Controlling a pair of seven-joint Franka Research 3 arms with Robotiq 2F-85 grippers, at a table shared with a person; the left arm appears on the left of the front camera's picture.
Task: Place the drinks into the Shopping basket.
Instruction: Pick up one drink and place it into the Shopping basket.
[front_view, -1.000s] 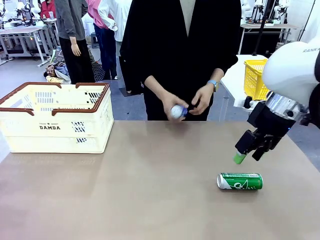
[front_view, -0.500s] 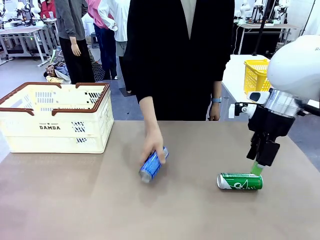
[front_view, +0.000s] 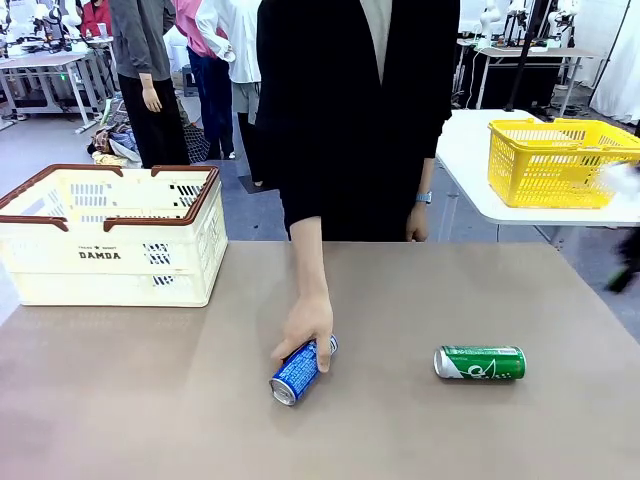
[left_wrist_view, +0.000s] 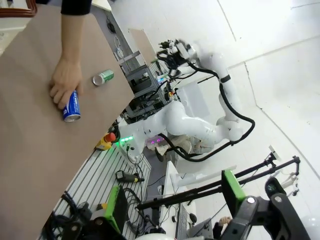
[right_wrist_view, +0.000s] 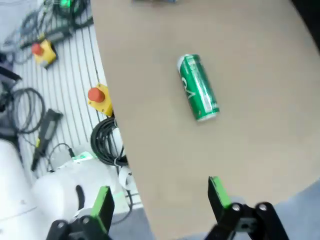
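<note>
Drinks, two of them, lie on their sides on the flat brown tabletop, both outside the shopping basket. The green aluminium drink can with white markings rests to the robot's right of centre, near the robot's edge. Its long axis runs straight across the table from side to side, and one silver end faces the robot's left. Nothing touches it.

The blue-and-white aluminium drink can lies near the middle, well apart from the green one. Its long axis is slanted, with the silver end pointing toward the robot and slightly to its left. The person's hand reaches down from the far side and rests on the can's far end, fingers curled over it.

The large cream-white slotted plastic shopping basket, with its brown rim and handles, stands at the far left corner, well away from both cans.

In its own wrist view the left gripper has its green pads spread wide with nothing between them. The right gripper is likewise spread wide and empty, hanging by the table's right-hand edge with the green can ahead of it.

A bright yellow mesh basket sits on a separate white table behind
</note>
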